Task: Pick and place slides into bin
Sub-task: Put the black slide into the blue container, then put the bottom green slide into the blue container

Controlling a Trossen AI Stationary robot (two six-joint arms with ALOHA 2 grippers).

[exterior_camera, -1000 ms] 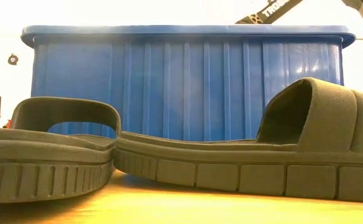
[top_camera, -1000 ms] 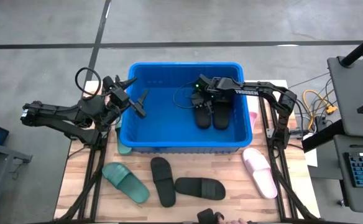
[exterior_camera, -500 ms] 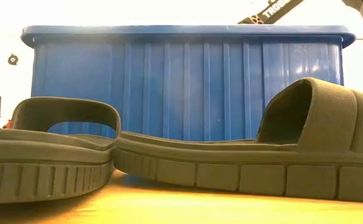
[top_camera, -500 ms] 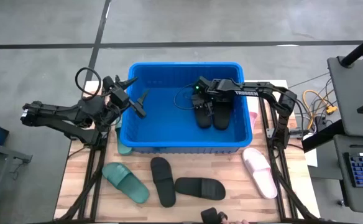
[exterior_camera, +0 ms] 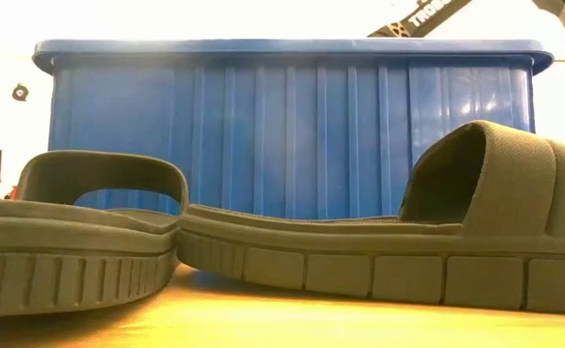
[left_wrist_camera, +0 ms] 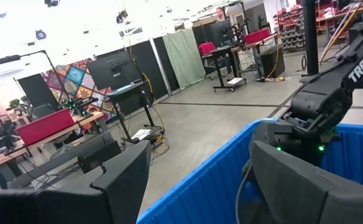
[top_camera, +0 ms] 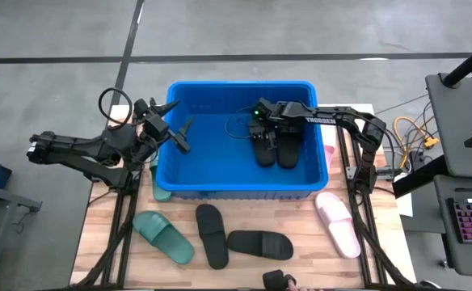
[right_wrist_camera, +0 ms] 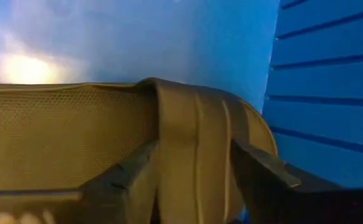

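Black slide [top_camera: 265, 148], fingers [right_wrist_camera: 265, 171] now looser.

A lab or workshop hall — concrete floor [top_camera: 301, 32], monitors [left_wrist_camera: 110, 71] (on rolling desks).

"TROSSEN" stands on the right arm [top_camera: 326, 120].

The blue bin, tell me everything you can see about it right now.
The bin is a large rectangular crate of bright blue plastic with a thick rim and vertically ribbed outer walls. It sits upright at the far middle of the wooden table. Two black slides lie side by side on its floor, toward its right end. The right gripper reaches down inside over them, its jaws either side of one slide's strap. The left gripper hovers open over the left rim. A green slide peeks out at its near left corner.
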